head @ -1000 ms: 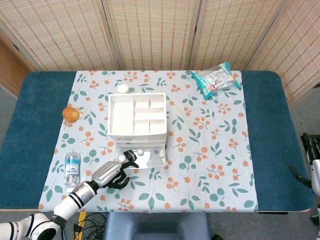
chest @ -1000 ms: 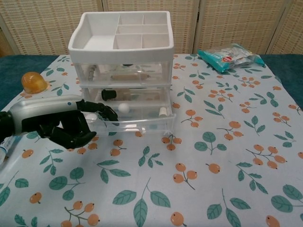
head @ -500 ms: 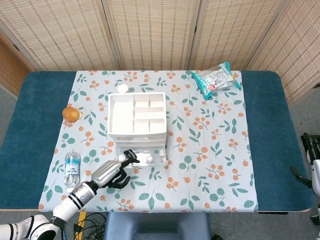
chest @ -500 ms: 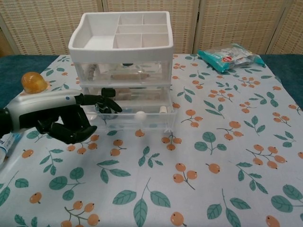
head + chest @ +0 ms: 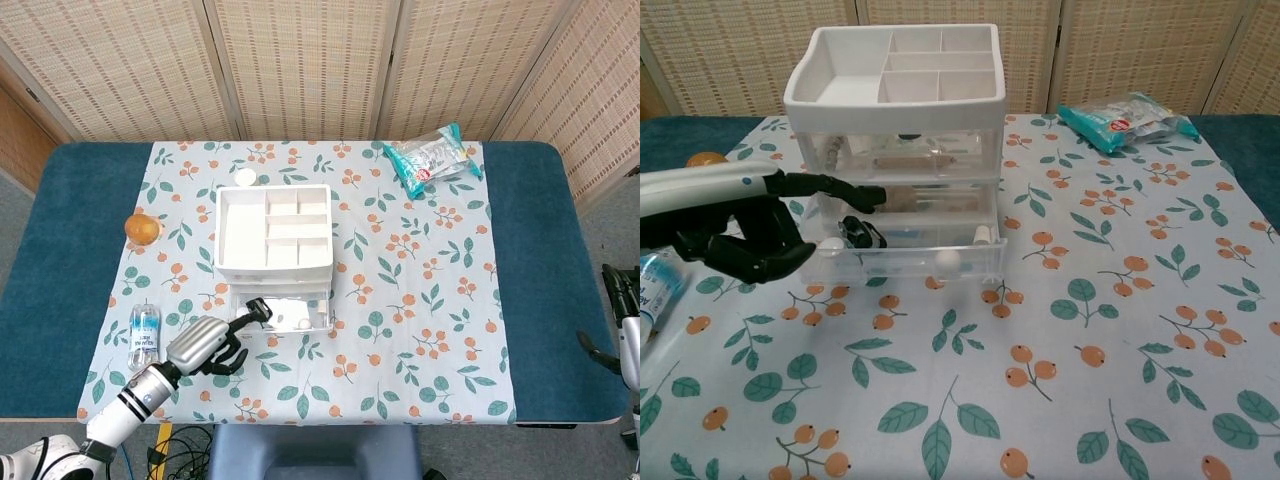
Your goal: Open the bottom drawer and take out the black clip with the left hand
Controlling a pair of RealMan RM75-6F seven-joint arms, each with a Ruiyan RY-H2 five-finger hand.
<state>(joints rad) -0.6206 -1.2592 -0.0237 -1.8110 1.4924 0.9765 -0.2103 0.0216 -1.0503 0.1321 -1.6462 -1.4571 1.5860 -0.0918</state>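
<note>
The white drawer unit [image 5: 273, 240] [image 5: 895, 90] stands mid-table, its clear bottom drawer [image 5: 290, 322] [image 5: 905, 264] pulled out. The black clip [image 5: 862, 232] lies in the left part of that drawer, among small white balls [image 5: 947, 260]. My left hand [image 5: 205, 345] [image 5: 740, 228] hovers at the drawer's left front corner. One finger stretches over the drawer just above the clip, the others curl below; it holds nothing. My right hand [image 5: 615, 325] shows only as a dark shape at the right edge of the head view.
A water bottle [image 5: 144, 338] [image 5: 655, 290] lies left of my left hand. An orange object [image 5: 143, 228] sits further back left. A teal snack bag [image 5: 432, 158] [image 5: 1127, 118] lies at the back right, and a white cap [image 5: 245, 177] behind the unit.
My left hand has lifted a little and shifted slightly to the left, still at the drawer front. The clip now lies nearer the drawer front, and a white ball has rolled forward to the front wall.
</note>
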